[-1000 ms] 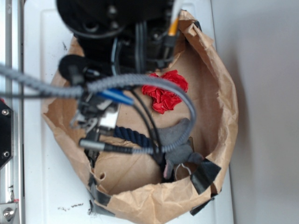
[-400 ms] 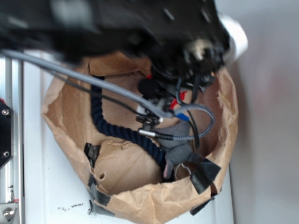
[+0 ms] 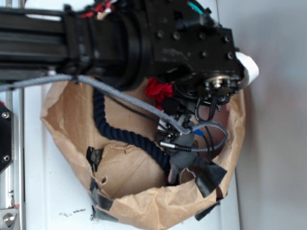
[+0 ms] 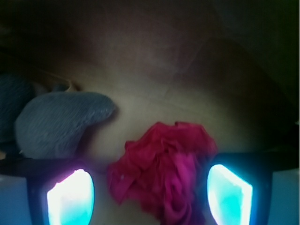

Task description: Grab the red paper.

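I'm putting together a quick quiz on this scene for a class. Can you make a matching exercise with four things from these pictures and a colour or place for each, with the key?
Things:
1. red paper
2. plush toy
3. rope
4. paper bag

Descriptions:
A. dark navy, curving across the bag's floor
B. brown, crumpled, holds everything else
C. grey, lying to the left in the wrist view
D. crumpled wad between the two gripper fingers

Pairs: 1-D, 2-C, 3-A, 4-B
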You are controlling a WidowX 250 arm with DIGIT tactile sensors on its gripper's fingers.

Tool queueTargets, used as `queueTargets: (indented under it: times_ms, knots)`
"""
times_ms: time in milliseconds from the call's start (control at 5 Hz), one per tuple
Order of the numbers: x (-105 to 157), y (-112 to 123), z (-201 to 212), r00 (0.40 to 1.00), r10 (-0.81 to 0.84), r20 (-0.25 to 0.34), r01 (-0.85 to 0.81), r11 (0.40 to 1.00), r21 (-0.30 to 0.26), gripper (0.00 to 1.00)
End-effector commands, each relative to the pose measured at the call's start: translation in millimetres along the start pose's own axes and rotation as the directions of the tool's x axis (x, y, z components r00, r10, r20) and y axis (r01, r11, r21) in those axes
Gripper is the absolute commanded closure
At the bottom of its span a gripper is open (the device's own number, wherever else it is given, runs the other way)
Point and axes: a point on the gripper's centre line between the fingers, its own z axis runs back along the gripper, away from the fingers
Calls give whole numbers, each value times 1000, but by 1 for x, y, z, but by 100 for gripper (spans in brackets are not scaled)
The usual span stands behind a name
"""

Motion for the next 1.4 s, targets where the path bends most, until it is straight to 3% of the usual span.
queueTargets:
  times_ms: [0, 200, 400, 1200]
  knots:
    - [5, -4, -2, 999, -21, 36, 22, 1000, -1, 0]
    - [5, -3, -10, 1000, -31, 1, 31, 1000, 7, 0]
    - [-2, -6, -21, 999, -27, -46, 28, 999, 21, 100]
    - [8, -4, -25, 999, -36, 23, 36, 999, 22, 100]
